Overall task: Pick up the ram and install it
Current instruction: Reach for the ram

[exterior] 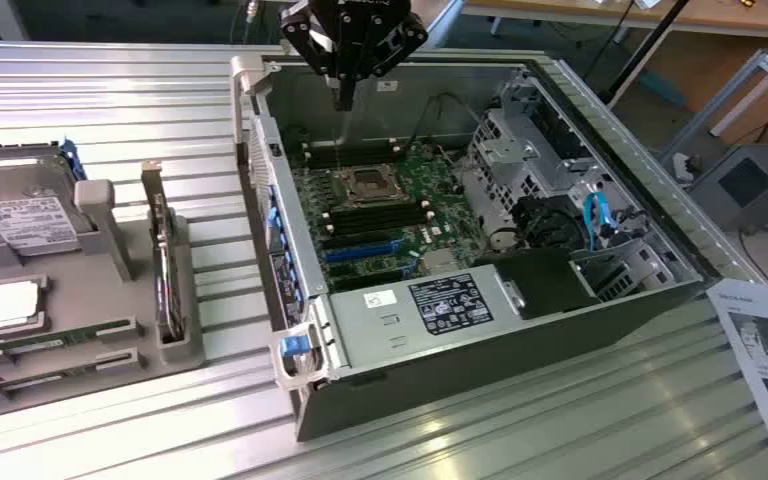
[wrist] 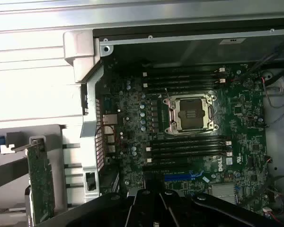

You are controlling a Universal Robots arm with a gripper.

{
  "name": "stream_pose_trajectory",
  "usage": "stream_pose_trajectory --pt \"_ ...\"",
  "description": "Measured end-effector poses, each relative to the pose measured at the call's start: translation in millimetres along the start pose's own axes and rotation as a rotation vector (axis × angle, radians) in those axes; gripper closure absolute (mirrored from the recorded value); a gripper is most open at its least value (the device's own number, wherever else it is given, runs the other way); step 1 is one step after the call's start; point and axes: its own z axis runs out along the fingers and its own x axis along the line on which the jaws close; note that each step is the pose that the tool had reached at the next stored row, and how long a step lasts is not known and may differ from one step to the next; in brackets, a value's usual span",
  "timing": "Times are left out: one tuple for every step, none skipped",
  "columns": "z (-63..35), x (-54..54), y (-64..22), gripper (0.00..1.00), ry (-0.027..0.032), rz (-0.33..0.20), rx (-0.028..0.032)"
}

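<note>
The ram [exterior: 57, 335] lies flat in a gray holder [exterior: 111, 235] on the counter [exterior: 131, 110], at the exterior view's left. It is just in front of a silver chip [exterior: 8, 303]. To the right sits the open computer case [exterior: 491, 350]. The gripper [exterior: 344, 98] hangs over the case's far end. Its fingers are pressed together with nothing seen between them, well apart from the ram.
</note>
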Motion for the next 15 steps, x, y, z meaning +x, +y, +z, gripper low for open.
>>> stream_pose_trajectory --pt "0.0 0.0 0.0 0.89 0.0000 0.000 0.0000" --pt "0.0 0.0 0.0 0.89 0.0000 0.000 0.0000" --pt "0.0 0.0 0.0 0.89 0.0000 0.000 0.0000" --pt "0.0 0.0 0.0 0.89 0.0000 0.000 0.0000" --pt "0.0 0.0 0.0 0.89 0.0000 0.000 0.0000" --pt "0.0 0.0 0.0 0.89 0.0000 0.000 0.0000" --pt "0.0 0.0 0.0 0.89 0.0000 0.000 -0.0001" --pt "0.0 0.0 0.0 0.89 0.0000 0.000 0.0000" --pt "0.0 0.0 0.0 0.89 0.0000 0.000 0.0000" --pt "0.0 0.0 0.0 0.89 0.0000 0.000 0.0000" --pt "0.0 0.0 0.0 0.89 0.0000 0.000 0.0000" --pt "0.0 0.0 0.0 0.89 0.0000 0.000 0.0000" --pt "0.0 0.0 0.0 0.89 0.0000 0.000 0.0000" --pt "0.0 0.2 0.0 0.89 -0.0001 0.000 -0.0001" --pt "0.1 1.7 -0.1 0.89 -0.0001 0.000 -0.0002"
